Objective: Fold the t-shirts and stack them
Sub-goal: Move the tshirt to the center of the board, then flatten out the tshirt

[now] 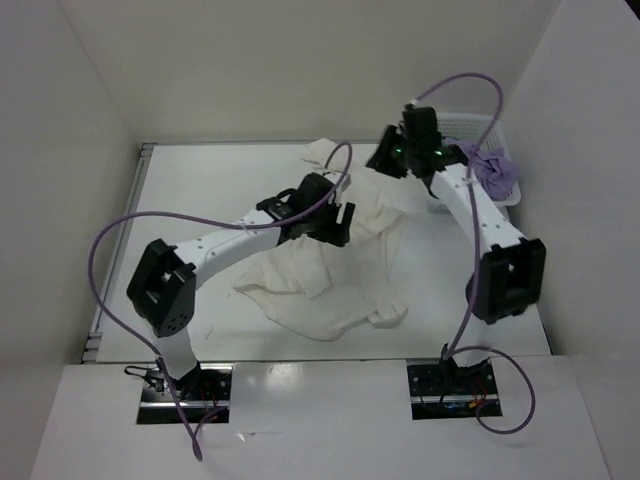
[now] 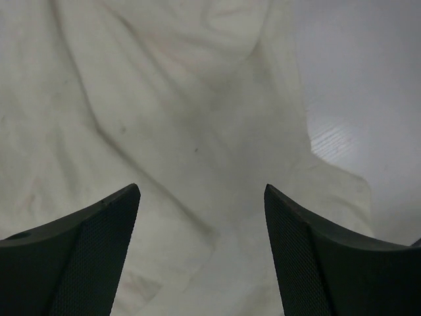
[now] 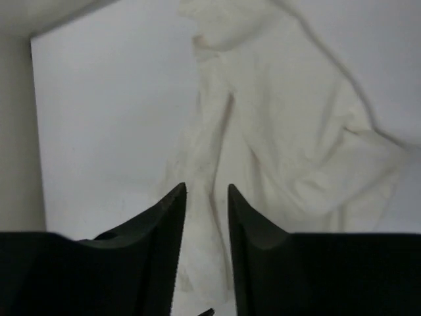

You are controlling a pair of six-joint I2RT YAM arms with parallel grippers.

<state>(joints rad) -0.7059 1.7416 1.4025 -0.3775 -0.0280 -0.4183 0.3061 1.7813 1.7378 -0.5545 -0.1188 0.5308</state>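
A white t-shirt [image 1: 320, 275] lies crumpled and spread across the middle of the table, one end reaching toward the far side. My left gripper [image 1: 335, 225] hovers over the shirt's middle with its jaws wide open; in the left wrist view only the wrinkled white cloth [image 2: 164, 99] shows between and below the fingers, gripper [image 2: 201, 191]. My right gripper [image 1: 392, 155] hangs over the shirt's far right part. Its jaws [image 3: 206, 187] stand apart with a narrow gap, and the white cloth [image 3: 289, 131] lies below them. A pale purple t-shirt [image 1: 497, 172] sits bunched in the basket. No green shirt is in view.
A white lattice basket [image 1: 470, 125] stands at the far right corner, against the right wall. White walls enclose the table on three sides. Bare tabletop [image 1: 190, 190] shows left of the shirt and along the near edge. Purple cables loop above both arms.
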